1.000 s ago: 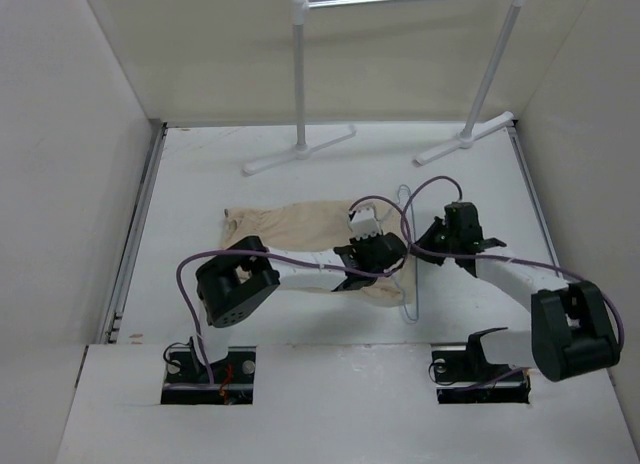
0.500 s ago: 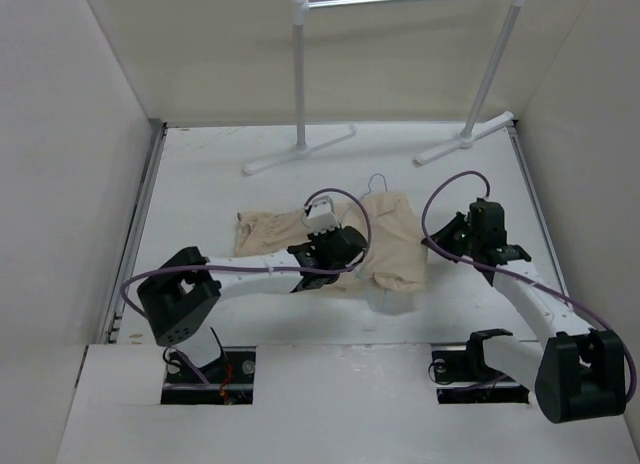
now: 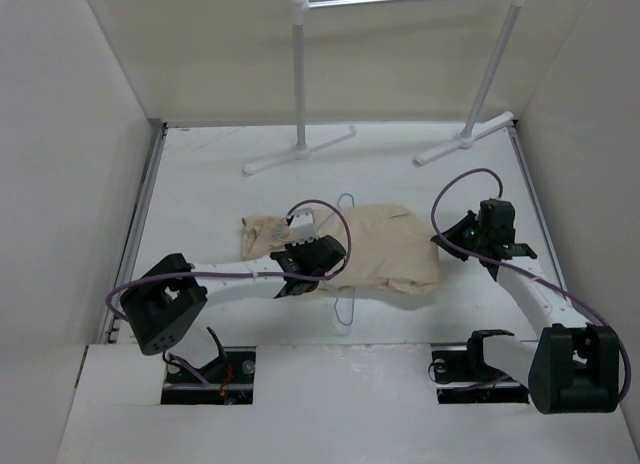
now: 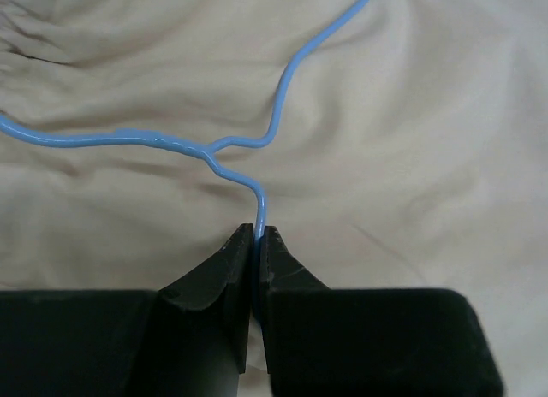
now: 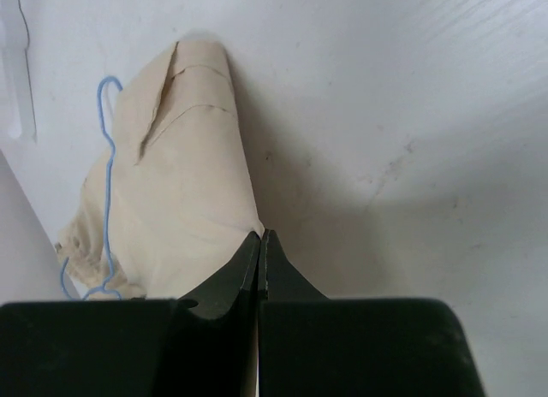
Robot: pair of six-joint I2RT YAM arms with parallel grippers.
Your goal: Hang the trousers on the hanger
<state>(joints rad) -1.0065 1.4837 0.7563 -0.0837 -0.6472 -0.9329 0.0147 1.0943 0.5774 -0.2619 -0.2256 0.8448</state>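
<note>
The beige trousers (image 3: pixel 390 246) lie folded at mid-table. The thin bluish wire hanger (image 3: pixel 346 306) runs across their left part, one end showing beyond the far edge and one beyond the near edge. My left gripper (image 3: pixel 333 261) sits over the trousers' left part, shut on the hanger wire (image 4: pixel 214 145) just below its twisted neck, with cloth (image 4: pixel 411 115) underneath. My right gripper (image 3: pixel 445 244) is at the trousers' right edge, shut on the edge of the cloth (image 5: pixel 188 174). The hanger (image 5: pixel 107 157) shows along the far side of the trousers in the right wrist view.
A white tubular rack (image 3: pixel 300 74) with two posts and a top bar stands at the back, its feet (image 3: pixel 298 152) on the table. Side walls close in left and right. Purple cables (image 3: pixel 330 212) loop over both arms.
My left gripper has moved left with the hanger, now near the trousers' left part. My right gripper has moved right, and the trousers are spread wider to the right.
</note>
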